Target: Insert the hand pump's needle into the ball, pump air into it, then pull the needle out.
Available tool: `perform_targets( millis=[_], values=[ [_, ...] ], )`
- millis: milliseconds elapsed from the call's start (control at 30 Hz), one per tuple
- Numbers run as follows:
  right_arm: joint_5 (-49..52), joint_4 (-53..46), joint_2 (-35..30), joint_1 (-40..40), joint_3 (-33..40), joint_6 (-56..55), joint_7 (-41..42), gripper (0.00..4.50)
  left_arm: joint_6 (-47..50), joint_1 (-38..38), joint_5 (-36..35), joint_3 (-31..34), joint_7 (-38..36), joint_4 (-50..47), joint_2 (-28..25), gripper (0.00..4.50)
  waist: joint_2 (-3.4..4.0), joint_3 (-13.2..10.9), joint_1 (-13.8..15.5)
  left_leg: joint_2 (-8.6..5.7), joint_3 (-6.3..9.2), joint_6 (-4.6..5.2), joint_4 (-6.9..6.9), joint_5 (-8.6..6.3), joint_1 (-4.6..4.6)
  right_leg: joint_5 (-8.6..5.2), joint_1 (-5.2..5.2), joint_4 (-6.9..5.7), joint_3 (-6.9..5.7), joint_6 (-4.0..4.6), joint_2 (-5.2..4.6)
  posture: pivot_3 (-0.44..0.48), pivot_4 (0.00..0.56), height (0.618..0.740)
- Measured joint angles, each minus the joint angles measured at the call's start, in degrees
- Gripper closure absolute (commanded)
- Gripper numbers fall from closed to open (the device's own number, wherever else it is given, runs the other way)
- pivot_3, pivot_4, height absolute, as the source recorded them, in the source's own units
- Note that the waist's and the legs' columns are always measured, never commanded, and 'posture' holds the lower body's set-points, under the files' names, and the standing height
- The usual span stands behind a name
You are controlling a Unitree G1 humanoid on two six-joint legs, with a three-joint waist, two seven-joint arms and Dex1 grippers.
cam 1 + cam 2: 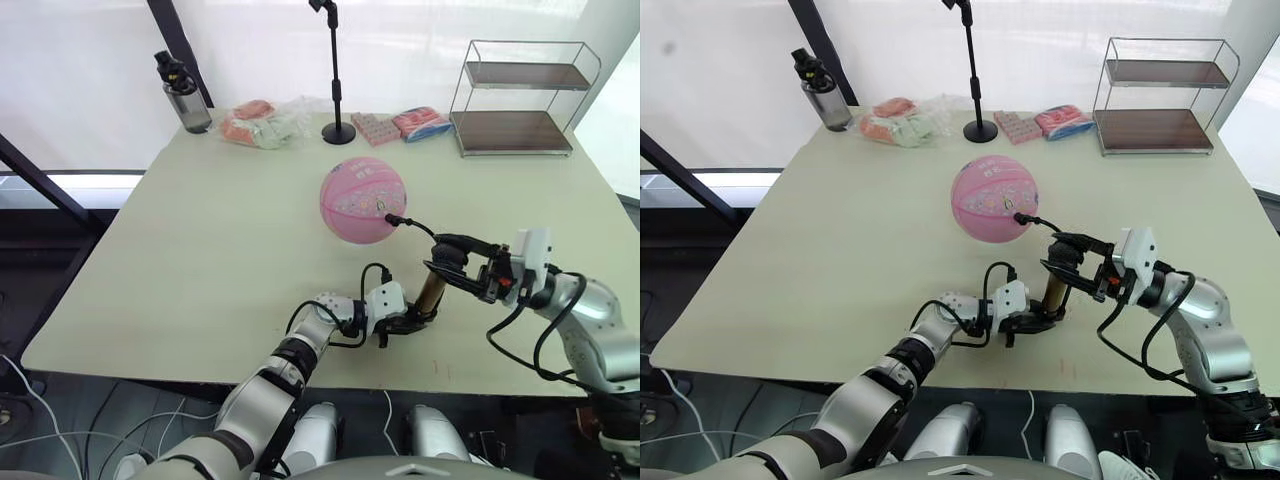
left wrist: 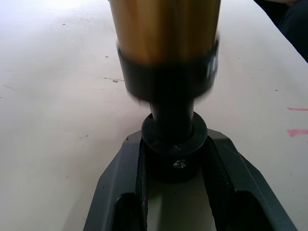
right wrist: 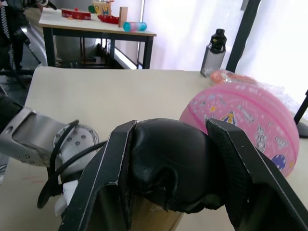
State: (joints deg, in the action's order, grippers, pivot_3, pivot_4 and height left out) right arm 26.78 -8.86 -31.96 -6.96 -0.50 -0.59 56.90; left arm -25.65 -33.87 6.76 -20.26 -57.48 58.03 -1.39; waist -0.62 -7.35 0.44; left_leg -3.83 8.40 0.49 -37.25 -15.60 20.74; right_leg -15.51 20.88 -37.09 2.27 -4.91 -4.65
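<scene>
Beige table (image 1: 200, 250): ball (image 1: 362, 199) just beyond pump-holding tools (image 1: 440, 272).

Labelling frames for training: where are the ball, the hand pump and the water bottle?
ball (image 1: 362, 200): left eye view, middle of pink surface.
hand pump (image 1: 431, 292): left eye view, gold barrel.
water bottle (image 1: 186, 103): left eye view, grey body.
</scene>
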Motion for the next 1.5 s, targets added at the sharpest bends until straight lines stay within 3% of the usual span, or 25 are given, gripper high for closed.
perform_targets(
  millis=[233, 400, 633, 1200, 1267, 1500],
  values=[
    [-1.91, -0.89, 0.11, 0.14, -1.07, -1.91, -0.09, 2.68, -0.01, 0.17, 0.01, -0.01, 0.0, -0.08, -0.13, 3.43, 0.01, 0.01, -0.05, 0.0, 0.01, 0.0, 0.0, 0.0, 0.0, 0.0, -0.02, 0.03, 0.0, 0.0, 0.0, 0.0, 0.15, 0.74],
    [-0.54, -3.92, -2.69, -0.79, -0.75, 3.44, -0.21, 2.68, -0.19, 0.26, 0.01, -0.07, -0.12, -0.31, -0.09, 3.43, 0.06, -0.06, -0.01, 0.0, 0.02, 0.0, 0.02, 0.0, 0.05, 0.0, 0.01, 0.06, 0.01, 0.01, -0.01, 0.0, 0.15, 0.74],
    [6.35, -9.92, -6.61, -4.87, 3.45, 13.35, -1.22, 2.68, -0.21, 0.27, -0.17, -0.06, -0.84, -0.64, -0.02, 3.43, 0.19, -0.39, 0.18, 0.01, 0.02, 0.0, 0.04, 0.0, 0.21, 0.01, 0.07, 0.13, 0.0, 0.01, -0.06, 0.0, 0.15, 0.74],
    [22.98, -13.17, -14.86, -18.56, 13.28, 29.01, -2.77, 2.68, -0.21, 0.24, -0.56, 0.0, -1.45, -1.36, 0.17, 3.43, 0.19, -0.81, 0.27, 0.04, 0.03, 0.0, -0.01, 0.0, 0.64, 0.03, 0.46, 0.11, -0.04, 0.0, -0.18, 0.0, 0.15, 0.74],
    [23.37, -13.16, -14.62, -18.92, 13.28, 29.41, -3.37, 2.68, -0.22, 0.28, -0.7, 0.0, -1.67, -1.74, 0.21, 3.43, 0.26, -0.78, 0.34, 0.01, 0.03, 0.0, -0.14, 0.02, 1.04, 0.04, 0.83, -0.01, -0.04, 0.0, -0.23, 0.0, 0.15, 0.74],
    [21.86, -14.99, -14.39, -16.61, 13.79, 27.29, -2.81, 2.68, -0.16, 0.37, -0.62, -0.08, -1.78, -1.81, 0.11, 3.43, 0.27, -0.75, 0.3, 0.0, 0.02, 0.01, -0.14, 0.01, 1.0, 0.03, 0.79, 0.0, -0.08, -0.01, -0.23, 0.0, 0.15, 0.74]
  ],
)
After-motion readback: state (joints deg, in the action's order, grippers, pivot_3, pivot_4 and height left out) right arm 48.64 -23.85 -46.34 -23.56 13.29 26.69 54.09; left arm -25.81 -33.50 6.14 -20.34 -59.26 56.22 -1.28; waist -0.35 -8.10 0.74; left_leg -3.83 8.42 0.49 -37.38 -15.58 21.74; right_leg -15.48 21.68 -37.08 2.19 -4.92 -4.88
